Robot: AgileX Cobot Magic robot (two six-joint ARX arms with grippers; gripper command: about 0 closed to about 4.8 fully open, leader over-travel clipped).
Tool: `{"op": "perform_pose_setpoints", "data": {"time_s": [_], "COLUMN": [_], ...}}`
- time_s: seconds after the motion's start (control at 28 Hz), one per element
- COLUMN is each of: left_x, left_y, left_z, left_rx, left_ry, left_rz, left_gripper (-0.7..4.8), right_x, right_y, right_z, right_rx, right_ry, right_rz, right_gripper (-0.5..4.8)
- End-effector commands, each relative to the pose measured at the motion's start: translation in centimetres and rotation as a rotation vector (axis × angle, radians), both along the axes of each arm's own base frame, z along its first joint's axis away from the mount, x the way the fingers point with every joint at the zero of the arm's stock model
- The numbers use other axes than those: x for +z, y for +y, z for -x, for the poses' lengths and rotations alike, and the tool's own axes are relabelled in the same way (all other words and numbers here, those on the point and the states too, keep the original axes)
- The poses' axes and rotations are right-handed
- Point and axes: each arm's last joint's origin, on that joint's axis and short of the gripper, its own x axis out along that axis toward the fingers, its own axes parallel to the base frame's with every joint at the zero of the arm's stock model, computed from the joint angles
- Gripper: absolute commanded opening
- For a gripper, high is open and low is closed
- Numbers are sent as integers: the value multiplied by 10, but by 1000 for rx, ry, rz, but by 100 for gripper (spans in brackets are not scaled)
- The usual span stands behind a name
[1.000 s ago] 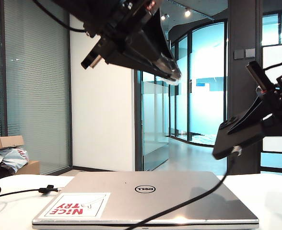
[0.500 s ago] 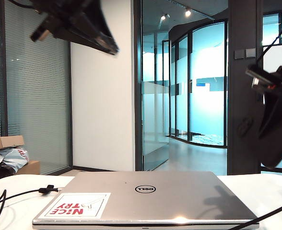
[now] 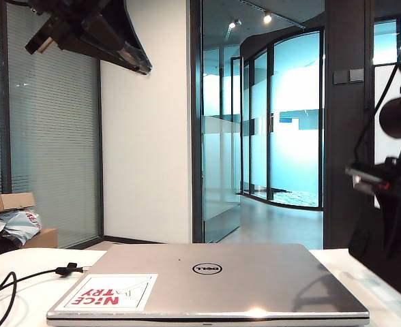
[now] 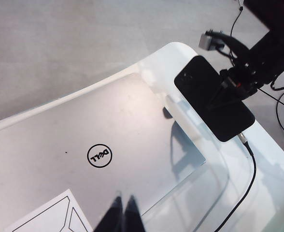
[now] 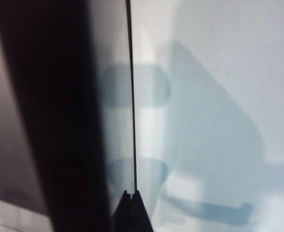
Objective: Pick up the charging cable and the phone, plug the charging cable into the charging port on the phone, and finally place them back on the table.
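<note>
Hovering at upper left of exterior view, left pincer (image 4: pixel 121 205) pinched together, empty, above silver Dell laptop (image 4: pixel 84 159). Right pincer (image 5: pixel 131 195) clamped on flat matte-black phone (image 4: pixel 214 99) at right edge, over white desk (image 4: pixel 258 193). Thin black charging cable (image 4: pixel 246 181) plugged into phone, trailing along desk.

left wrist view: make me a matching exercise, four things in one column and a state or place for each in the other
1. flat matte-black phone
2. silver Dell laptop
3. left claw
4. thin black charging cable

a. lies flat, lid shut, on the white table
b. plugged into the phone's end
c. held by the right claw
d. shut, empty, above the laptop

Pairs: 1-c, 2-a, 3-d, 4-b
</note>
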Motion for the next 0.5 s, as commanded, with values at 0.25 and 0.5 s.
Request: {"op": "perform_pose_setpoints", "data": {"time_s": [0.25,0.5], "left_x": [3,3], "left_y": [0,0], "left_z": [1,1], "left_rx": [-7,-7], "left_ry": [-10,-9], "left_rz": [2,2], "left_gripper": [-6,-6], "right_x": [-15,2], "right_y": [0,-3], "right_z": [-5,-10], "right_rx": [44,40], "right_ry": [8,42], "right_rz": [4,118], "right_gripper": [163,182]}}
